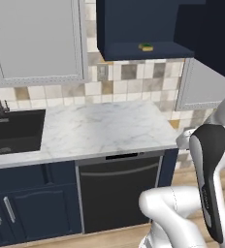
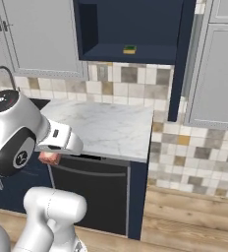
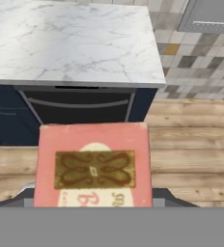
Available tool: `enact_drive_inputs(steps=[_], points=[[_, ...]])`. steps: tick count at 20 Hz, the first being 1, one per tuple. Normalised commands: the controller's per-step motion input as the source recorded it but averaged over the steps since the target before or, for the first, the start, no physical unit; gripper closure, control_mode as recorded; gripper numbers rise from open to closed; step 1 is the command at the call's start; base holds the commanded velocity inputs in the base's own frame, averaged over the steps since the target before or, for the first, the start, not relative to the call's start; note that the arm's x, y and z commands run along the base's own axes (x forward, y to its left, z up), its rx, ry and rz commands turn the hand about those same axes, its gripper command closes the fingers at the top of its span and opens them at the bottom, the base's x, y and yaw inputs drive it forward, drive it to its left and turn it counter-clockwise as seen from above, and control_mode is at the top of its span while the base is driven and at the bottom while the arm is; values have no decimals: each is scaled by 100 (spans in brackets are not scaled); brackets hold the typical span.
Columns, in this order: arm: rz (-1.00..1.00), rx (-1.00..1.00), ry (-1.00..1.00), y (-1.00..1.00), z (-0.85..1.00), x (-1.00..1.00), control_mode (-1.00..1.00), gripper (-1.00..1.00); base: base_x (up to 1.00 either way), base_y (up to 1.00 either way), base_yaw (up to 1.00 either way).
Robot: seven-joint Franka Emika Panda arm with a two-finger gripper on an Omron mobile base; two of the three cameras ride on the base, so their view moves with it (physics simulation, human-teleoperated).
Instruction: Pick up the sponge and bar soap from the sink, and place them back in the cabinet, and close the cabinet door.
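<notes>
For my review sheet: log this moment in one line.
sponge: in cabinet | bar soap: in hand | cabinet door: open

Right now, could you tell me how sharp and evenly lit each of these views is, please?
Left base view: soft, even light, no glare; the sponge is a small smudge in the dark cabinet. Right base view: equally flat; the cabinet interior reads near black, and the sponge lacks detail. Hand view: the bar soap looms close, its lettering blurred; the counter behind looks sharper.
</notes>
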Motion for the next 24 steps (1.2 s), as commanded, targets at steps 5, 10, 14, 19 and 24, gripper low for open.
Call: enact_drive_inputs(steps=[5,10,14,19,24], points=[[0,0,0,0,0,0,100,100,28,-22,0],[0,0,0,0,0,0,100,100,45,-13,0],[0,0,0,0,0,0,100,100,55,-5,0],[0,0,0,0,0,0,100,100,47,-7,0],[0,0,0,0,0,0,100,100,42,-6,0]])
